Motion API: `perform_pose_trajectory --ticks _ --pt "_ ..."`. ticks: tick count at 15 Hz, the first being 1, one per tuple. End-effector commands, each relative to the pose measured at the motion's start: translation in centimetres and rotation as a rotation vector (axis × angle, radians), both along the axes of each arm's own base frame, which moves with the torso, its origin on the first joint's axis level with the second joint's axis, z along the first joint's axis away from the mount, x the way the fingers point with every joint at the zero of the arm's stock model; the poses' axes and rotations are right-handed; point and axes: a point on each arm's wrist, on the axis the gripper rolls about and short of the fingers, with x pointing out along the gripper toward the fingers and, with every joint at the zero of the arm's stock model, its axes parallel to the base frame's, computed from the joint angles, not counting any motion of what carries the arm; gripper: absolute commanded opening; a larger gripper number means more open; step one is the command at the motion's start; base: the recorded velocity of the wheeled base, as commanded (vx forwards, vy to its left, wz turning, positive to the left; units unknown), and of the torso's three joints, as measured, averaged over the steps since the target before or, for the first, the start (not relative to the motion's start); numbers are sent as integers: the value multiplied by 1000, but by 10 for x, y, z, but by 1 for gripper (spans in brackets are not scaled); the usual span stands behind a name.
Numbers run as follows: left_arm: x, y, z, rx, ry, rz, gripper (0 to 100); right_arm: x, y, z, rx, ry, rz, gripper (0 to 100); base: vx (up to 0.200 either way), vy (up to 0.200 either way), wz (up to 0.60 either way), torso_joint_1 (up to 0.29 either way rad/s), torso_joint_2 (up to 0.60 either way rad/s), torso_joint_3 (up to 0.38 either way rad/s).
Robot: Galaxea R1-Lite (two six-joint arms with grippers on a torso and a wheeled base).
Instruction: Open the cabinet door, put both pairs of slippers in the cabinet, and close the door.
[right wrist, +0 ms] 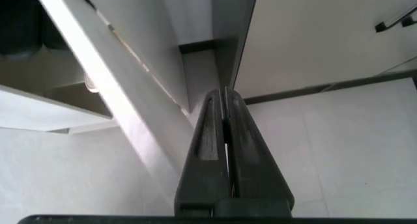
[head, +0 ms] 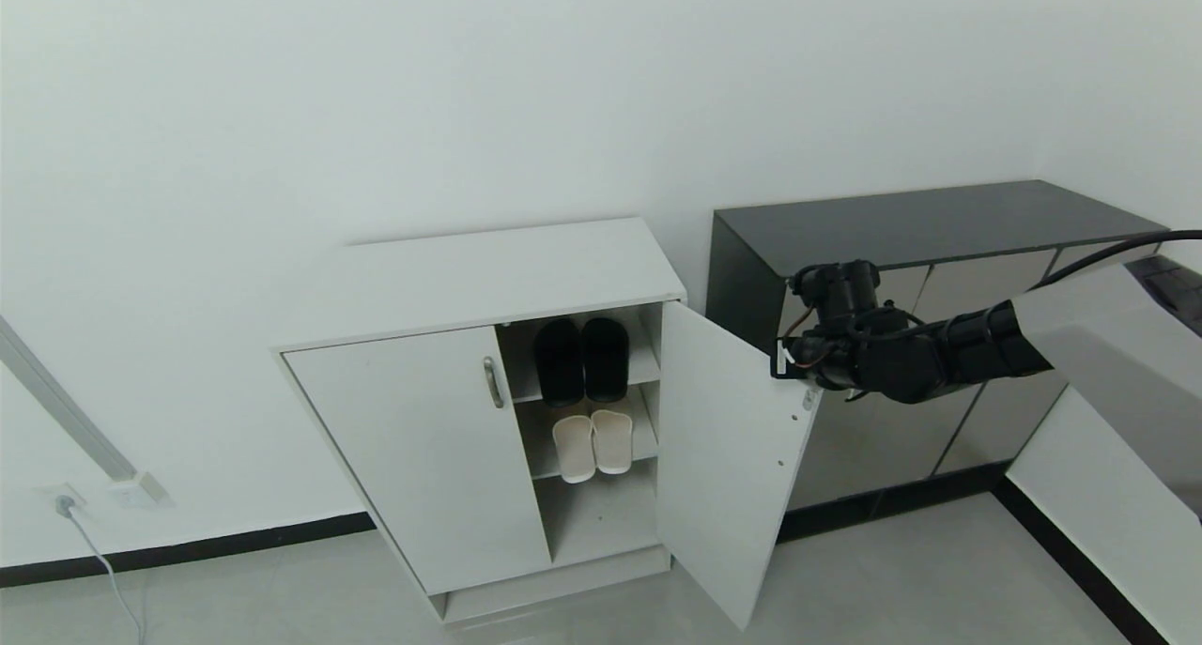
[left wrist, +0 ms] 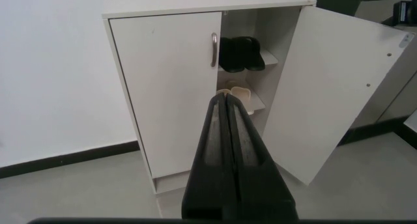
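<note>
Head view: right pincer [head: 787,360], fingers pressed together and holding nothing, at the upper free corner of the white cabinet's [head: 488,269] open right door [head: 723,457]; whether it touches the door edge cannot be told. Left wrist view: left pincer [left wrist: 226,99], likewise closed and empty, in front of the cabinet and well apart from it. Black slippers [head: 582,359] lie side by side on the cabinet's upper shelf; cream slippers [head: 592,443] lie on the shelf just below. The cabinet's left door [head: 423,448] is closed, its metal handle [head: 493,382] upright beside the opening. A dark-topped sideboard [head: 920,218] stands against the wall just beside the cabinet, behind the open door. A wall socket [head: 64,504] with a cable sits low on the wall, well off to the cabinet's other side.
</note>
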Motion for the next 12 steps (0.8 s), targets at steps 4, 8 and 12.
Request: perform_pose_trajectory --ticks 4,8,12 --pt "0 0 0 -1 1 0 0 -23 18 9 5 4 58 0 0 0 0 0 0 0" --pt "0 0 0 -1 1 0 0 -57 50 18 36 19 160 0 0 0 0 0 0 0" --pt "0 0 0 -1 1 0 0 -90 71 37 79 7 248 0 0 0 0 0 0 0"
